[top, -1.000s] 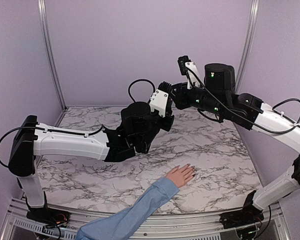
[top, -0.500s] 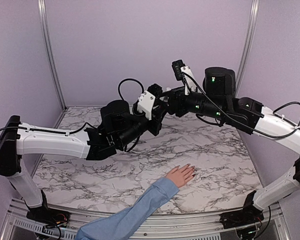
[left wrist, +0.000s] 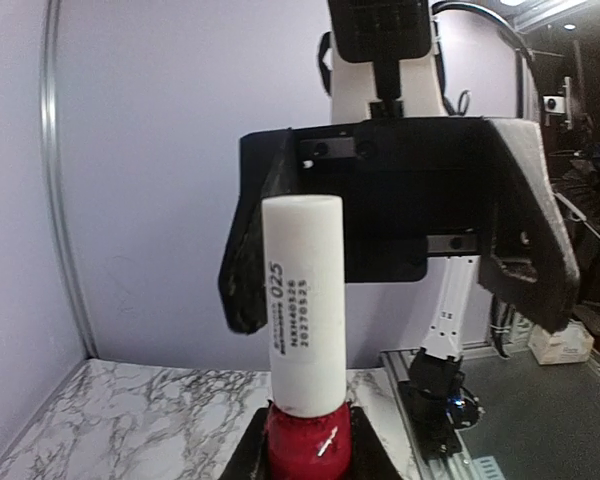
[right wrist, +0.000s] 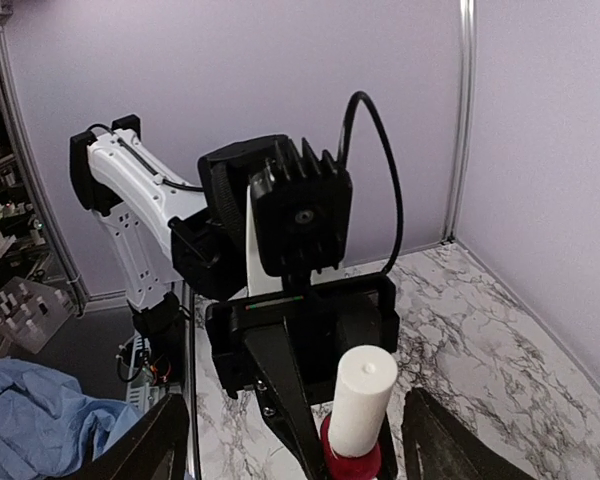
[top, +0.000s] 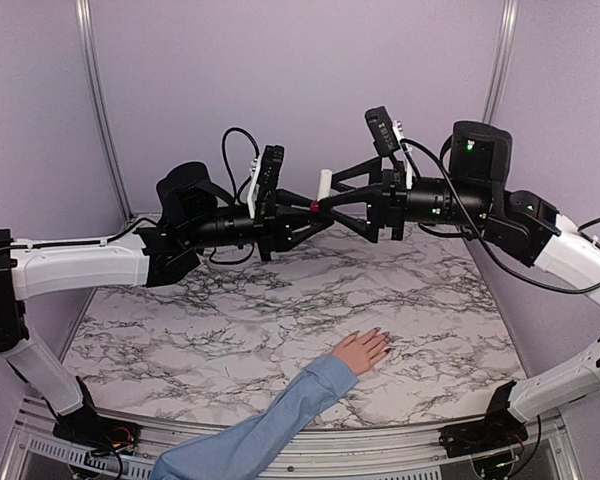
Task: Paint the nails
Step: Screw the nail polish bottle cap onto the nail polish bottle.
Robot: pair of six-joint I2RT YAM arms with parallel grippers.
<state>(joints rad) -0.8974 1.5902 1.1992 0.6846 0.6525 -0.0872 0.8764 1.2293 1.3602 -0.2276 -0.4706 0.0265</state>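
Note:
My left gripper (top: 310,209) is shut on a small red nail-polish bottle (left wrist: 308,440) with a tall white cap (left wrist: 302,300), held high above the table. My right gripper (top: 352,200) faces it, open, its black fingers (left wrist: 525,240) standing wide on either side of the cap without touching it. In the right wrist view the cap (right wrist: 361,398) rises from the red bottle (right wrist: 352,462) between my spread fingers (right wrist: 152,445). A light-skinned hand (top: 360,351) in a blue sleeve lies flat on the marble below. Its nails (top: 383,338) are too small to make out.
The marble tabletop (top: 230,320) is walled in lilac at the back and sides, with metal posts (top: 98,110) in the corners. The blue-sleeved forearm (top: 260,435) comes in over the near edge. Both arms hang over the table's far half.
The left arm swung left and levelled out with the bottle. The right gripper, closed a second ago, has opened and now stands astride the cap.

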